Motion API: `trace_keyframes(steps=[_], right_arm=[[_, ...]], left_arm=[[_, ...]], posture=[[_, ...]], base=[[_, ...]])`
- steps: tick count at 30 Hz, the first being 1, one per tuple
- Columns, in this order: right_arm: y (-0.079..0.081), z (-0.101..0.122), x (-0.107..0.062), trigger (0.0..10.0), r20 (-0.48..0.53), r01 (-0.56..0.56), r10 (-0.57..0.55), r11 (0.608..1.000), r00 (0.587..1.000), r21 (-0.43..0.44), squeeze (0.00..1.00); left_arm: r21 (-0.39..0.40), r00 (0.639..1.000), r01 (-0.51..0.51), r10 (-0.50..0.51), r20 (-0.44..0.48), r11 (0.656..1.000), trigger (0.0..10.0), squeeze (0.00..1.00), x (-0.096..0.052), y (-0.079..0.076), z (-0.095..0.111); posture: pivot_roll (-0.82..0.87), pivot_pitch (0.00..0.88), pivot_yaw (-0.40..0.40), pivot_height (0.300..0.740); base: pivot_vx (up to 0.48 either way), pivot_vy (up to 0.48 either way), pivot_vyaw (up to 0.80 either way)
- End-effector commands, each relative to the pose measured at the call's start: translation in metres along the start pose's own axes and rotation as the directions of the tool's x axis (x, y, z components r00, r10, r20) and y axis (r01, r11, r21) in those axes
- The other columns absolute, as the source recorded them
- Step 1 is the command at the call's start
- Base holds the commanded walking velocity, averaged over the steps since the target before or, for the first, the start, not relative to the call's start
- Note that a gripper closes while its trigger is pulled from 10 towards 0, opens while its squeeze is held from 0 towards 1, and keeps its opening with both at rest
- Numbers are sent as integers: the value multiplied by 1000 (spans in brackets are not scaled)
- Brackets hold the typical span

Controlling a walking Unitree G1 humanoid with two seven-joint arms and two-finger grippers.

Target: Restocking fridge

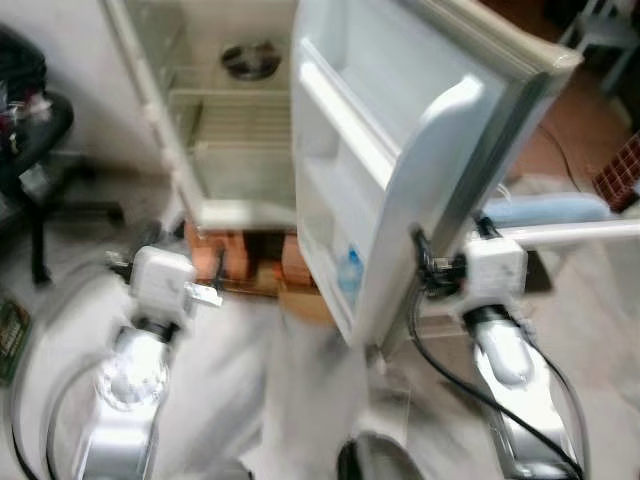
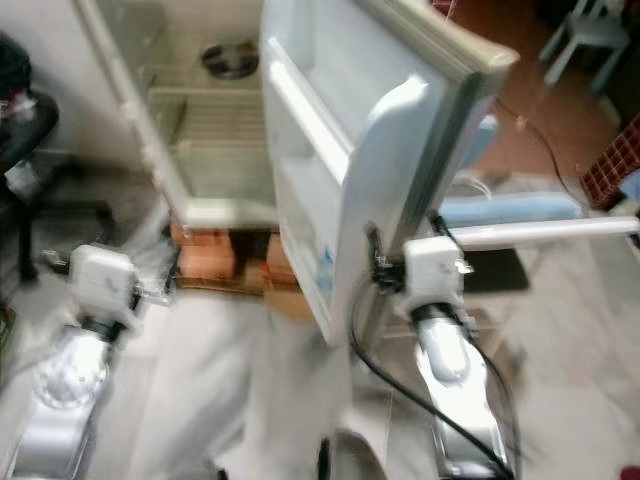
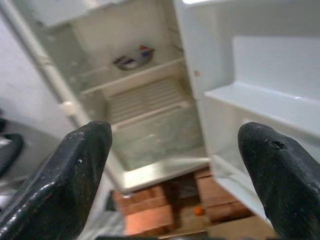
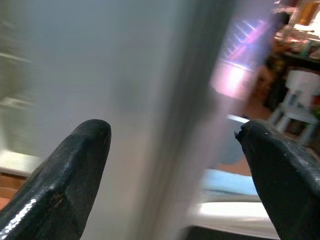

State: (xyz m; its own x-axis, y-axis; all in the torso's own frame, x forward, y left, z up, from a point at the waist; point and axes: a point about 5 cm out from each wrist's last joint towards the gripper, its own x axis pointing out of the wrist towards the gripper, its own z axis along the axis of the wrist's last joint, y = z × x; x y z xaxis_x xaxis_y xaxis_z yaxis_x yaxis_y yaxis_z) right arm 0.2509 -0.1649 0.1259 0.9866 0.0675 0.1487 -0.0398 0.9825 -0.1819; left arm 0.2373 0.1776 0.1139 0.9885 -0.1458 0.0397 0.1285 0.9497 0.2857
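Faintly, a blue-labelled bottle (image 1: 349, 272) sits in the fridge door (image 1: 400, 130), writing unreadable.

Open fridge door (image 1: 400, 150) blocking right hand (image 4: 172, 180), fridge interior (image 3: 150, 110) clear ahead of left hand (image 3: 172, 175)

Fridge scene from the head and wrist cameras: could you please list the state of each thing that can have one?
Fridge door: swung open.
Fridge interior: nearly bare, a bowl on the upper shelf.
Door rack bottle: upright.
Left pincer: open, pointing into the fridge.
Right pincer: open, straddling the door's edge.
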Motion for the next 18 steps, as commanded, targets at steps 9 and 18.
trace_keyframes(steps=[9,18], right_arm=[[11,2,-17,10000,-15,-74,76,991,997,108,0],[46,28,-25,10000,127,-504,520,695,845,513,0]], left_arm=[[1,1000,-3,3,-2,1000,10000,0,-5,6,-1],[-40,999,19,-20,-27,999,10000,0,-13,0,-4]], posture=[[2,114,-40,740],[-3,119,-29,740]], base=[[0,0,0],[0,0,0]])
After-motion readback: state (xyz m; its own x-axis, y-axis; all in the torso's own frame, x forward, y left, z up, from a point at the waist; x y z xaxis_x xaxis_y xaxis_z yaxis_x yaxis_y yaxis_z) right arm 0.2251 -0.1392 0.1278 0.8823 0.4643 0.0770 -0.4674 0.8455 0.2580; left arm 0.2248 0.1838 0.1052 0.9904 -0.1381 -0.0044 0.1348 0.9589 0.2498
